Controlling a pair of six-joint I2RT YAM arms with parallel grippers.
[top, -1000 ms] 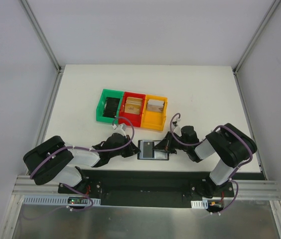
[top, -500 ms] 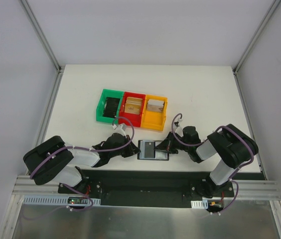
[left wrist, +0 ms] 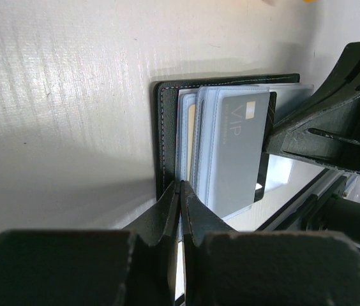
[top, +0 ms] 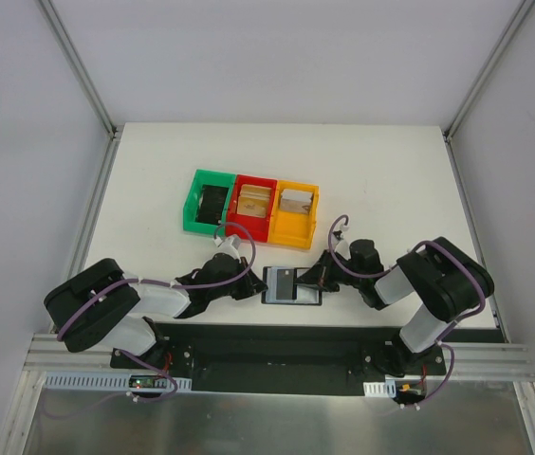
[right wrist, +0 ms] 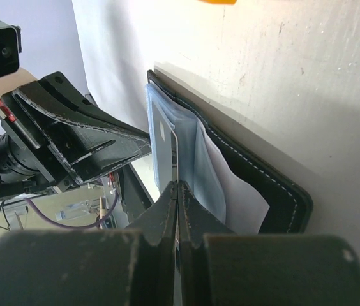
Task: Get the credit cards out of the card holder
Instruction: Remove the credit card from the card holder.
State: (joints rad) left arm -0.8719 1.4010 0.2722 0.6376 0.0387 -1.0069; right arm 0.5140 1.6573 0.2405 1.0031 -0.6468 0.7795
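The black card holder (top: 296,295) lies open on the table near the front edge, between both grippers. My left gripper (top: 261,284) is shut on the edge of a thin inner panel at the holder's left side (left wrist: 181,183). A tan card edge (left wrist: 191,121) shows in a sleeve of the card holder (left wrist: 165,127). My right gripper (top: 321,282) is shut on the edge of a grey credit card (left wrist: 237,146) marked VIP. That card sticks partly out of the grey-blue sleeves. In the right wrist view the card (right wrist: 165,137) runs almost edge-on up from the right gripper (right wrist: 178,185).
Green (top: 190,207), red (top: 247,227) and orange (top: 289,234) bins stand in a row behind the holder. The red and orange ones hold tan cards, the green one something black. The table's front edge and the arm bases lie just below the holder.
The right gripper has drawn slightly to the right with the grey card. The left arm and the card holder have stayed put.
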